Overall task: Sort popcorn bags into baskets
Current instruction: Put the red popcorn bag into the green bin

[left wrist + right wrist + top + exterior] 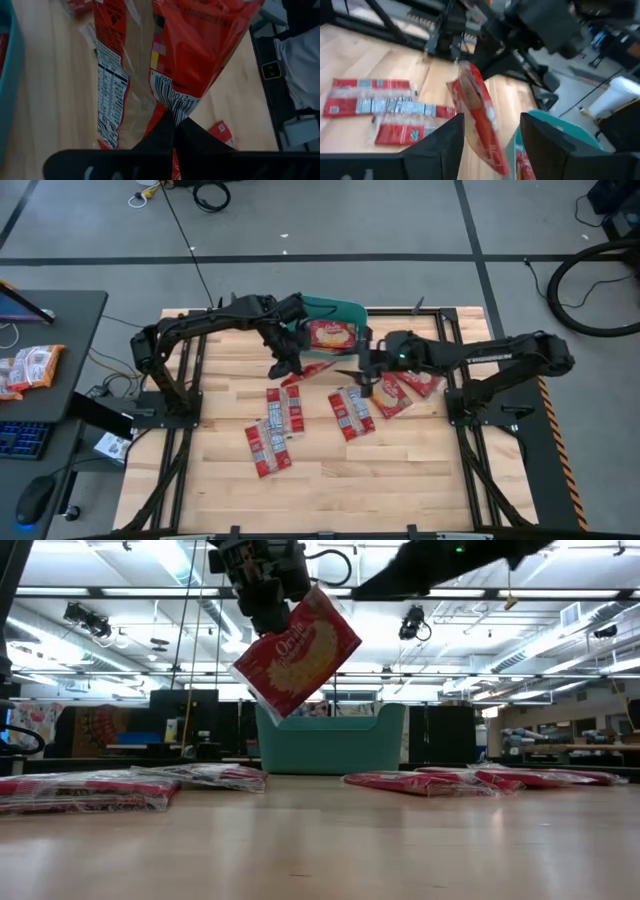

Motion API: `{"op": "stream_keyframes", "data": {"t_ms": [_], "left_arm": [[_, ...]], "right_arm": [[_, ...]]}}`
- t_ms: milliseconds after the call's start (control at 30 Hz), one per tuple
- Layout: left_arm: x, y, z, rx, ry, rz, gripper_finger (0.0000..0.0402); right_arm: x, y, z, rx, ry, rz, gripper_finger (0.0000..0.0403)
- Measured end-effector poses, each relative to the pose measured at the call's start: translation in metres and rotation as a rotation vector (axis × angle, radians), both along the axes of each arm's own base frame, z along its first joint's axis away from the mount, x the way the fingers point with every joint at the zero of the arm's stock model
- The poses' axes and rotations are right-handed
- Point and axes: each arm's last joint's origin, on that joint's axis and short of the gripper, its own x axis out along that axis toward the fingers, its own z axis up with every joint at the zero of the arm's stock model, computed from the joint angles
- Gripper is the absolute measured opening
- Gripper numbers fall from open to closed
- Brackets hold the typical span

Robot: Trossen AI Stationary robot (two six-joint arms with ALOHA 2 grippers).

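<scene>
My left gripper is shut on a large red popcorn bag and holds it high above the table, in front of the teal basket. In the high view the basket stands at the table's far middle with one squarish red bag lying inside. My right gripper is open and empty, just right of the held bag, which also shows in the right wrist view. Several narrow red bags lie flat on the table. My left gripper pinches the bag's long side edge by the barcode between its two shut fingers. The fingers come from above, pointing down. The bag hangs below them, tilted, clear of the table and of the basket.
More flat bags lie near the middle, the near left and under the right arm. A dark side table at the left holds orange-edged packets. Bare wood lies toward the near edge.
</scene>
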Motion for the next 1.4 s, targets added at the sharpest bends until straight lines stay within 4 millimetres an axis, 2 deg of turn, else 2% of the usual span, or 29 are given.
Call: {"op": "stream_keyframes", "data": {"t_ms": [200,367,467,600,833,967,1100,1200,1400], "left_arm": [[0.0,-0.004,0.0,0.011,0.007,-0.023,0.0007],[0.001,-0.006,-0.001,0.023,0.007,-0.034,0.0007],[0.001,-0.007,-0.001,0.023,0.007,-0.038,0.0007],[0.001,-0.007,-0.001,0.019,0.009,-0.035,0.0011],[0.004,-0.009,-0.001,0.054,0.019,-0.007,0.0042],[0.007,-0.01,-0.001,0.142,0.037,0.033,0.0071],[0.003,-0.01,0.001,0.273,0.089,0.082,0.011],[-0.005,-0.011,0.01,0.357,0.108,0.122,0.0131],[-0.026,-0.017,0.048,0.471,-0.022,0.189,0.0138]], "right_arm": [[0.035,-0.006,-0.004,-0.021,0.149,0.038,0.0197],[0.054,-0.008,-0.011,0.009,0.23,0.096,0.0188],[0.061,-0.008,-0.018,0.012,0.261,0.1,0.0166],[0.062,-0.009,-0.023,0.015,0.29,0.096,0.0114],[0.059,-0.007,-0.022,0.013,0.31,0.089,0.0031],[0.057,-0.008,-0.024,0.017,0.344,0.075,0.0025],[0.054,-0.009,-0.027,-0.006,0.394,0.013,0.0038],[0.052,-0.009,-0.029,-0.008,0.419,0.005,0.0039],[0.046,-0.014,-0.024,-0.02,0.426,-0.038,0.0027]]}}
